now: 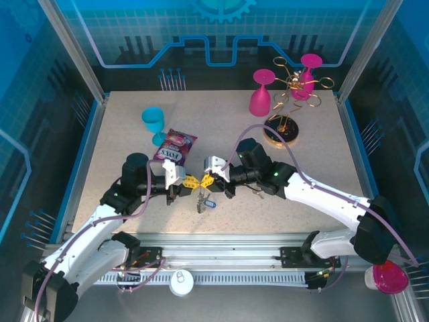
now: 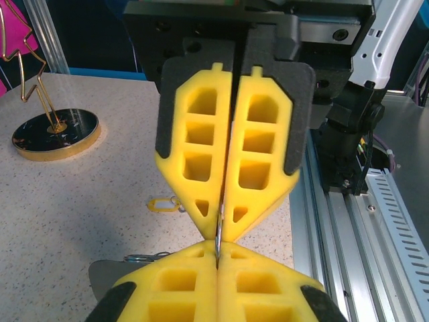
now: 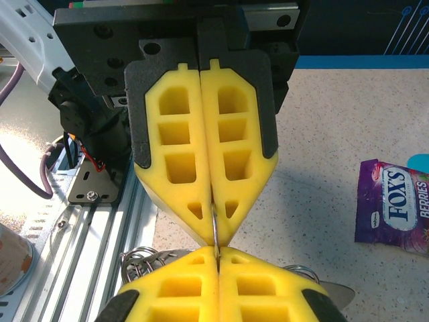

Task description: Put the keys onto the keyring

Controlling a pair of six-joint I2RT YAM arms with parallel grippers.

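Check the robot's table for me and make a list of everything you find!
Surface: speckled beige table, no spills seen.
Job's things: keyring pinched between both grippers; keys and blue tag just beneath them; yellow tag lying on the table.
Clutter: candy bag, blue cup, two pink goblets, gold wire stand.
Grippers: left gripper and right gripper meet tip to tip, both shut on the keyring.
Cables: purple cables loop along both arms.
Surroundings: blue panels and a metal frame.
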